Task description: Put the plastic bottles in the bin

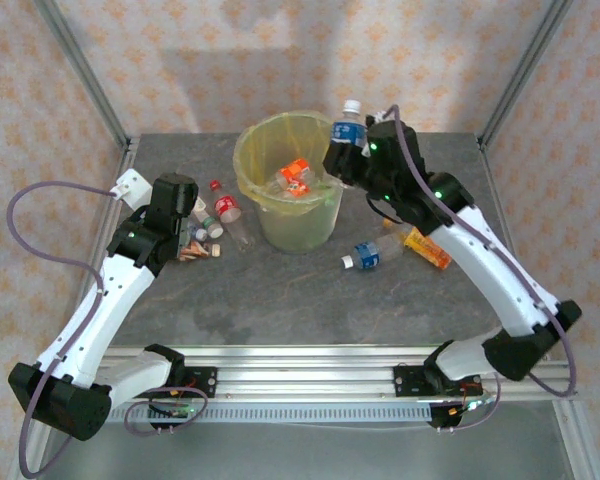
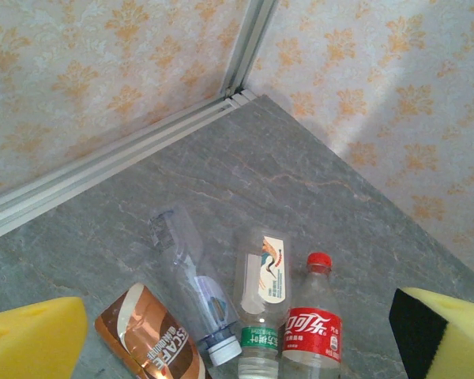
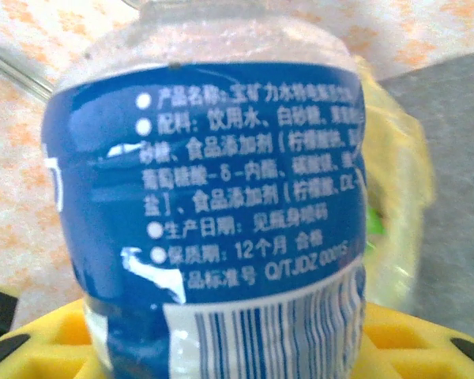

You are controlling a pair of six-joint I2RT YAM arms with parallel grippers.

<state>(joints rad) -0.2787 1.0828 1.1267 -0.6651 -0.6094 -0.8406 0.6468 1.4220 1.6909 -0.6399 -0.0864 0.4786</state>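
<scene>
bin point(image 1: 252, 150) holding 1+ orange bottle point(image 1: 295, 176) | right gripper point(image 1: 342, 152) pinching blue bottle point(image 1: 348, 128) over rim | left gripper point(image 1: 190, 238) hovering, jaws spread, over left-edge bottles point(image 2: 312, 328) | ~6 waiting on table

Grey table point(image 1: 280, 310) bears the bin point(image 1: 295, 232) and scattered bottles point(image 1: 365, 255).

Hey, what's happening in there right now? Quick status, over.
Right gripper shut on a blue-label bottle, held up by the bin rim. Left gripper open over loose bottles on the table. Nothing blocking the bin mouth.
</scene>
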